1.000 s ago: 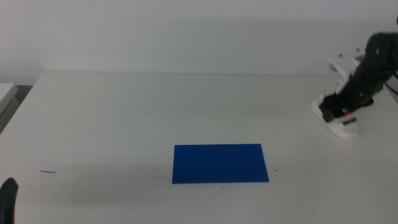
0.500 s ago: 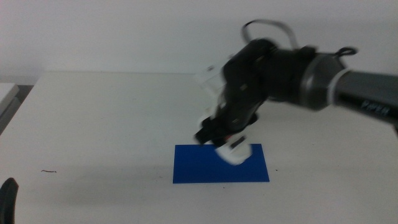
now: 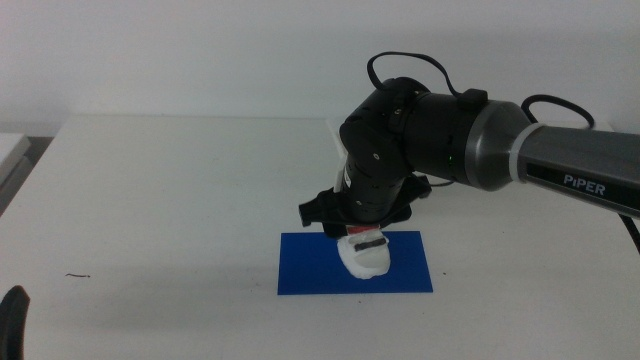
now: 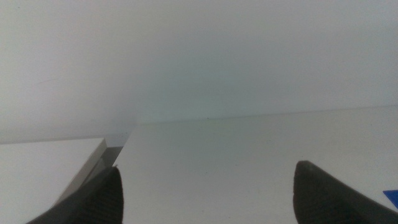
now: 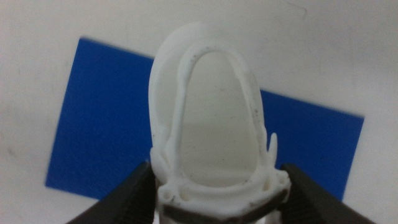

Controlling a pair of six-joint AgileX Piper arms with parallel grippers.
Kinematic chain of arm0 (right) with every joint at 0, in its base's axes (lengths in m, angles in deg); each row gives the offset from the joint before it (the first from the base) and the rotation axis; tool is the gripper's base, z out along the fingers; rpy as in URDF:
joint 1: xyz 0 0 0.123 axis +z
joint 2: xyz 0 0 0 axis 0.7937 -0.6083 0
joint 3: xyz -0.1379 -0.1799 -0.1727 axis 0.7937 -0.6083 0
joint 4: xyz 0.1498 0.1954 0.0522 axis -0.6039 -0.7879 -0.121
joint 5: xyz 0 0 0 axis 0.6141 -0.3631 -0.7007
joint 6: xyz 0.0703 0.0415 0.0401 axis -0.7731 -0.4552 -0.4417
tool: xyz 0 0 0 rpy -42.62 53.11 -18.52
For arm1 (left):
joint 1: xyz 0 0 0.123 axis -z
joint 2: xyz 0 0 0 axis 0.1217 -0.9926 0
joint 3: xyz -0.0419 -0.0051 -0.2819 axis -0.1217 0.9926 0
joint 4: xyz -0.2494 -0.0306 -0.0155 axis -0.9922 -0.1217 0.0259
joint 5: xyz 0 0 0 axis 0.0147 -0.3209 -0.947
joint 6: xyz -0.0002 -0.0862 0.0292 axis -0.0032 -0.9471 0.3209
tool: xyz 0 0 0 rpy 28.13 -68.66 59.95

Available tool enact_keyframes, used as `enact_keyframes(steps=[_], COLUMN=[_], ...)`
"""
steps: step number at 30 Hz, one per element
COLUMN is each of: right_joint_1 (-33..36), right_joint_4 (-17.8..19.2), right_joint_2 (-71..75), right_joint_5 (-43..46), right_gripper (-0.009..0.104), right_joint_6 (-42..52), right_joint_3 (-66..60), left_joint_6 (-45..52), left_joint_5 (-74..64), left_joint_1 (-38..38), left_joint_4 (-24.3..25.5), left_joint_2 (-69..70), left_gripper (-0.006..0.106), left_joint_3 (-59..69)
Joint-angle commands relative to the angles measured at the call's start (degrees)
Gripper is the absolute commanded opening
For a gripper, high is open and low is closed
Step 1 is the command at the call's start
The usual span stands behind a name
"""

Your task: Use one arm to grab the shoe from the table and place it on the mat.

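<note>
The right arm (image 3: 470, 140) reaches in from the right over the white table (image 3: 150, 200). Its gripper (image 3: 362, 232) is shut on the white shoe (image 3: 365, 256), which hangs toe down at the middle of the dark blue mat (image 3: 310, 270). I cannot tell whether the shoe touches the mat. In the right wrist view the shoe (image 5: 211, 118) sits between the two dark jaws of that gripper (image 5: 217, 202), with the mat (image 5: 99, 143) beneath it. The left gripper (image 3: 12, 318) waits at the bottom left edge; its wrist view shows it (image 4: 205, 193) open and empty.
A small dark mark (image 3: 77, 275) lies on the table at the left. The table's left edge (image 3: 30, 165) borders another white surface (image 4: 43, 162). A corner of the mat (image 4: 393, 196) shows in the left wrist view.
The right arm has carried the shoe from the table's far right to over the mat and raised it a little. The left gripper has not moved.
</note>
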Motion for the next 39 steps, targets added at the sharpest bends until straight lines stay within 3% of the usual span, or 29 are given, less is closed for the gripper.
enact_keyframes(steps=[1,5,8,12,17,21,32,39], right_joint_1=[-0.30,-0.30,-0.30,-0.30,-0.30,-0.71,-2.57,-2.57], right_joint_4=[-0.14,-2.46,-5.24,0.33,0.40,-0.31,-7.34,-6.91], right_joint_2=[0.34,0.34,0.34,0.34,0.34,0.34,-1.36,-1.74], right_joint_5=[0.02,-2.37,-2.85,-3.56,-11.64,-12.97,-10.24,-9.64], right_gripper=[0.020,0.020,0.020,0.019,0.009,-0.003,-0.003,-0.003], right_joint_6=[-7.08,-20.30,-35.85,-57.25,-89.31,-89.31,-89.31,-89.21], right_joint_3=[0.03,0.03,0.03,0.03,0.03,0.03,0.14,0.14], left_joint_6=[-0.17,-0.17,-0.17,-0.17,-0.17,-0.17,-0.17,-0.17], left_joint_5=[0.71,0.71,0.71,0.71,0.71,0.71,0.71,0.71], left_joint_1=[0.04,0.04,0.04,0.04,0.04,0.04,0.04,0.04], left_joint_4=[-0.23,-0.23,-0.23,-0.23,-0.23,-0.23,-0.23,-0.23], left_joint_2=[-0.28,-0.28,-0.28,-0.28,-0.28,-0.28,-0.28,-0.28], left_gripper=[0.094,0.094,0.094,0.094,0.094,0.094,0.094,0.094], left_joint_3=[0.05,0.05,0.05,0.05,0.05,0.05,0.05,0.05])
